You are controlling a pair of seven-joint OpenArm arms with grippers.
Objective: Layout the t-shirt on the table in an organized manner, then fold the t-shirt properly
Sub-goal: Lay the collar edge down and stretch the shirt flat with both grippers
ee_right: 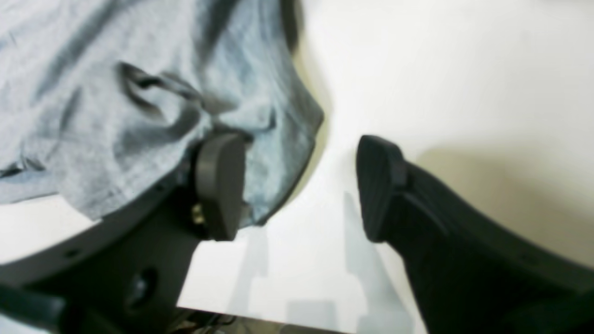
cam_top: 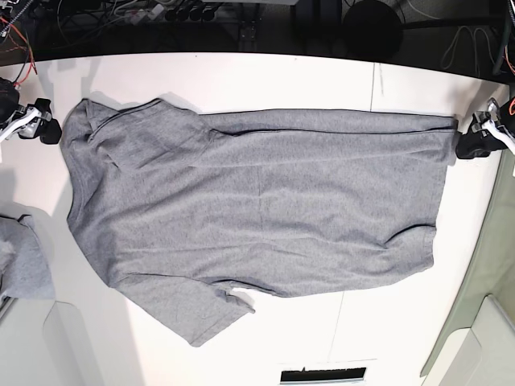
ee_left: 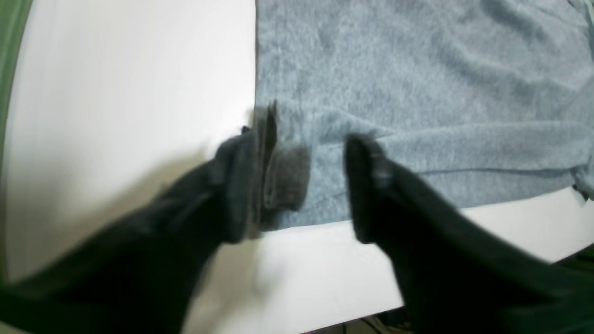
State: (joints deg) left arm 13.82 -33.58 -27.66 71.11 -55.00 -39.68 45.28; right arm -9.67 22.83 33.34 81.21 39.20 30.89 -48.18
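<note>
No legible text — no labels, brands or numbers

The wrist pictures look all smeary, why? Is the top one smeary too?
Left wrist view: left gripper fingers are smeared, t-shirt fairly sharp. Right wrist view: soft, the right gripper casts grey shadows on the table. Base view: sharp, evenly lit.

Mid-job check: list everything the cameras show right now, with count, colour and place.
t-shirt: one, heather grey, spread sideways across the table's middle, a sleeve toward the near edge.
table: one, white, under everything.
second cloth: one, grey, partly visible at the base view's left edge.
cables: several, dark, behind the table's rear edge.
left gripper: one, black, jaws open over the shirt's corner.
right gripper: one, black, jaws open at the shirt's edge.
</note>
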